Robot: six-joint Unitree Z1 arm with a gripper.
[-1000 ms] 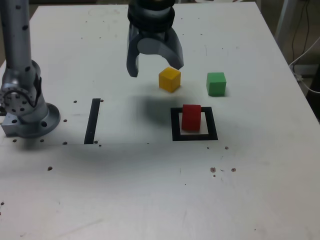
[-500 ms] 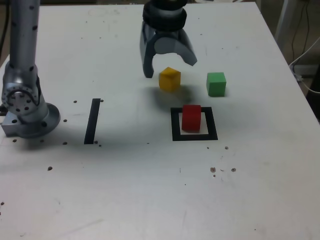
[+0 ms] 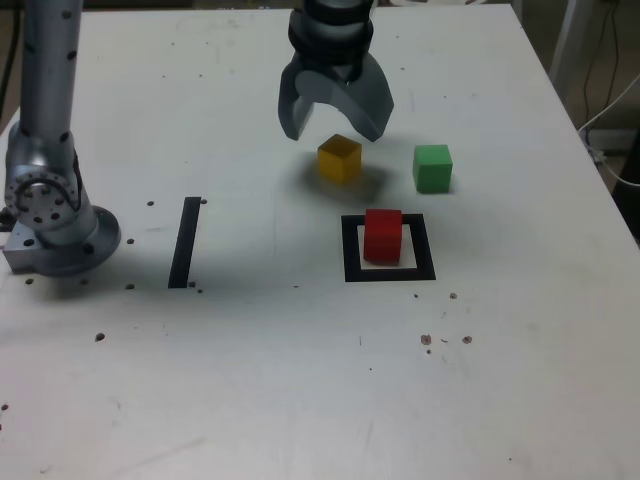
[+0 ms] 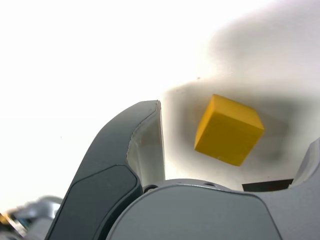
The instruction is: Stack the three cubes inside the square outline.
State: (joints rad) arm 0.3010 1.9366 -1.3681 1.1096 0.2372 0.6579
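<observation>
**Gripper poised over the yellow cube**

My gripper [image 3: 335,128] hangs with its jaws spread wide and holding nothing, just above the yellow cube [image 3: 339,158]. The cube sits on the table between the jaw tips, slightly nearer the camera, beyond the square outline [image 3: 349,248] where the red cube [image 3: 382,235] stands.

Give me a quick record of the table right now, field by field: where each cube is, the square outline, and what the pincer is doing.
red cube: standing inside the square outline
yellow cube: on the table, outside the outline, nothing stacked on it
green cube: on the table, at the exterior view's right of the yellow cube, apart from it
pincer: open, empty, above the yellow cube
stack: not begun; only the red cube is in place
black tape strip: at the exterior view's left of the outline
</observation>
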